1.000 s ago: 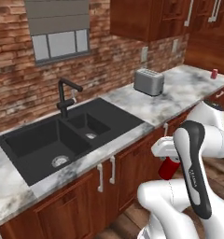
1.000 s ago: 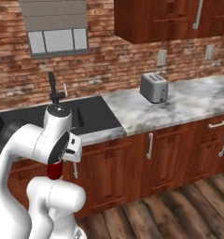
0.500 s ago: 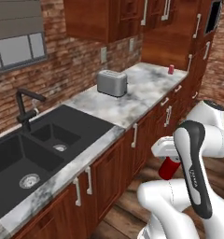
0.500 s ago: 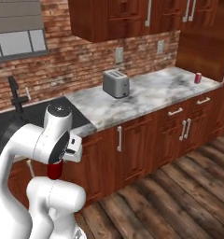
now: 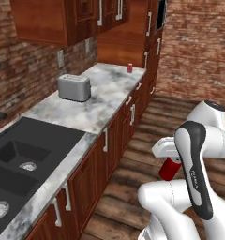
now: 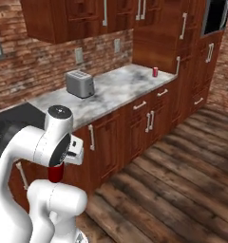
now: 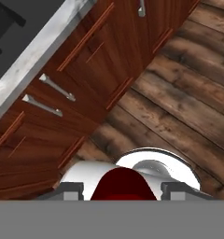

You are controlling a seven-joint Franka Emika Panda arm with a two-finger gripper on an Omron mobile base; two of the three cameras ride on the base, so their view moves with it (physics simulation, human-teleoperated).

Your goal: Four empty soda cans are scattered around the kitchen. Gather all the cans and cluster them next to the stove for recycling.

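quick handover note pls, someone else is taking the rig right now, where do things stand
Gripper: shut on a red soda can, carried low in front of the base, over the wood floor.
Second red can stands at the far end of the marble counter, past the toaster.
Done: one can picked up.
Left: take the held can to the stove and set it beside it, fetch the far counter can, then find the others.

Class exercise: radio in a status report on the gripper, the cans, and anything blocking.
Gripper shut on red can, carried low over the wood floor. Second red can stands at the far counter end, past the toaster. Nothing in the way.
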